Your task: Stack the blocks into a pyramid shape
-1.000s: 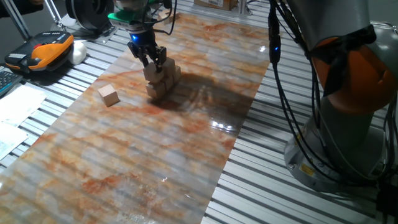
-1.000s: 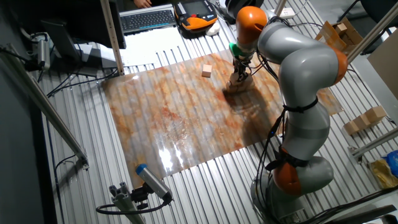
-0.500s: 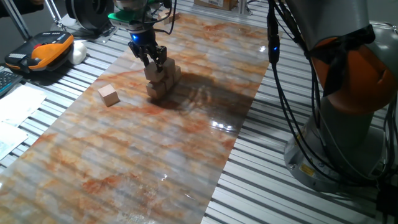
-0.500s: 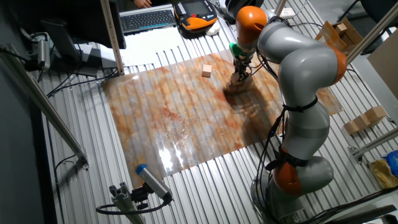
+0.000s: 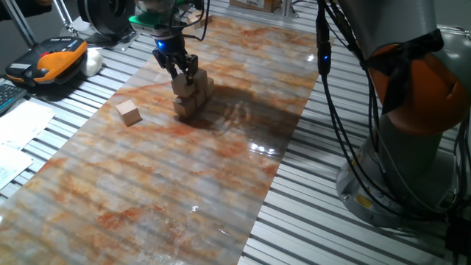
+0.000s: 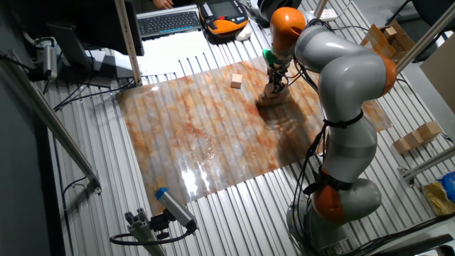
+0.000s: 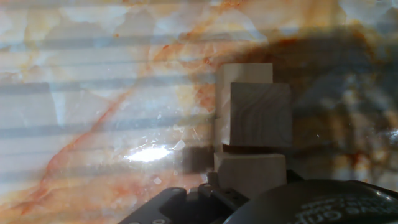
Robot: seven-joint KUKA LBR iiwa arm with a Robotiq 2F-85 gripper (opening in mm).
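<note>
Trouble from here would come mostly from my own arm (image 6: 341,85): if I lift away crooked or twist, my gripper (image 5: 180,73) could drag the top block (image 5: 181,86) sideways and topple the stack (image 5: 191,97) under it. A block set off-centre could also slide off once released, since these cubes are small and smooth.

The marbled orange-and-grey mat (image 5: 169,184) is glossy, with bright glare on it, so a knocked block may skid rather than stop. It lies on a ribbed metal table (image 5: 353,235), where a cube could roll into the grooves. Round the far edge sit a keyboard (image 6: 169,21) and an orange handset (image 5: 55,59), well apart from my work.

The stack stands at the far part of the mat, several blocks touching in a low heap. One loose block (image 5: 129,112) waits to its left, apart from it. My fingers straddle the top block, and they grip it.
</note>
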